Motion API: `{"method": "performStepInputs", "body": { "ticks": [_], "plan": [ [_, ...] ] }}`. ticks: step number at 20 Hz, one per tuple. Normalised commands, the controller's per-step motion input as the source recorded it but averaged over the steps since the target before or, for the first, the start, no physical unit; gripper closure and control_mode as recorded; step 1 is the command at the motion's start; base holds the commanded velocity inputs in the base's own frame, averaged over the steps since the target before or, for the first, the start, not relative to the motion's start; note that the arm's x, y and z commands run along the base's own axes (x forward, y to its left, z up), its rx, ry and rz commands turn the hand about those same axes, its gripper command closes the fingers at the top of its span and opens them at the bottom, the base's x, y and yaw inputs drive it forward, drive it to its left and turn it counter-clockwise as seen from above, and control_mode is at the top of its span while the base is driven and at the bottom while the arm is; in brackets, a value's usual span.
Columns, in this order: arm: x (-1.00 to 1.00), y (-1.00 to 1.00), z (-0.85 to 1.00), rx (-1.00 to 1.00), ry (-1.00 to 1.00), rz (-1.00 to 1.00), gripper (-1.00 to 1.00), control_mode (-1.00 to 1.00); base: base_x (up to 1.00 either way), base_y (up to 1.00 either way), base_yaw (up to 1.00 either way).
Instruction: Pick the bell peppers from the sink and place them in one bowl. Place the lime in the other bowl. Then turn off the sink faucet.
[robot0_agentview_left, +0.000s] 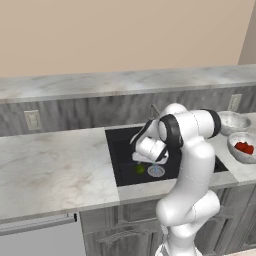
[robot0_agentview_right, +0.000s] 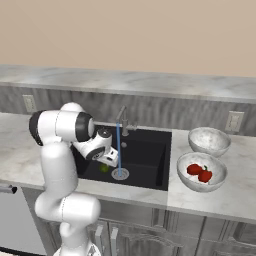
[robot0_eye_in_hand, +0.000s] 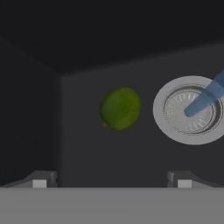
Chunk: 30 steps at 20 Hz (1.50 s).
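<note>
The green lime (robot0_eye_in_hand: 120, 108) lies on the black sink (robot0_agentview_right: 147, 157) floor, left of the silver drain (robot0_eye_in_hand: 190, 109). My gripper (robot0_eye_in_hand: 112, 179) hangs open above it inside the basin, with its fingertips wide apart and nothing between them. From the base views the hand (robot0_agentview_left: 144, 159) (robot0_agentview_right: 110, 161) hovers just over the lime (robot0_agentview_left: 140, 169) (robot0_agentview_right: 104, 168). Two red bell peppers (robot0_agentview_right: 199, 172) (robot0_agentview_left: 244, 147) rest in the nearer grey bowl (robot0_agentview_right: 186, 182) (robot0_agentview_left: 234, 150). The other bowl (robot0_agentview_right: 209, 141) (robot0_agentview_left: 233, 122) behind it holds nothing. From the faucet (robot0_agentview_right: 123, 120) (robot0_agentview_left: 154, 111) a blue water stream (robot0_agentview_right: 118, 147) runs onto the drain.
Pale marble counter (robot0_agentview_left: 50, 165) stretches left of the sink, and a narrower strip (robot0_agentview_right: 220, 197) on the right carries the bowls. A raised ledge and grey backsplash with wall outlets (robot0_agentview_left: 32, 120) (robot0_agentview_right: 233, 121) run behind. Cabinet fronts (robot0_agentview_right: 150, 230) sit below.
</note>
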Motion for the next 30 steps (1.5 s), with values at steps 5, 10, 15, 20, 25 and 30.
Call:
{"method": "performStepInputs", "body": {
  "ticks": [5,10,15,20,25,30],
  "plan": [
    [0.32,0.07,-0.35,0.00,0.00,-0.04,-1.00,-1.00,0.00,0.00,0.00],
    [0.34,0.00,-0.34,0.00,0.00,-0.06,-1.00,-1.00,0.00,0.00,0.00],
    [0.36,0.00,-0.31,0.00,0.00,-0.06,-1.00,-1.00,0.00,0.00,0.00],
    [0.36,0.01,-0.26,0.00,0.00,-0.07,-1.00,-1.00,0.00,0.00,0.00],
    [0.19,0.02,-0.20,0.00,0.04,-0.09,-1.00,-1.00,0.00,0.00,0.00],
    [0.01,0.02,-0.06,0.00,0.07,-0.10,-1.00,-1.00,0.00,0.00,0.00]
  ]
}}
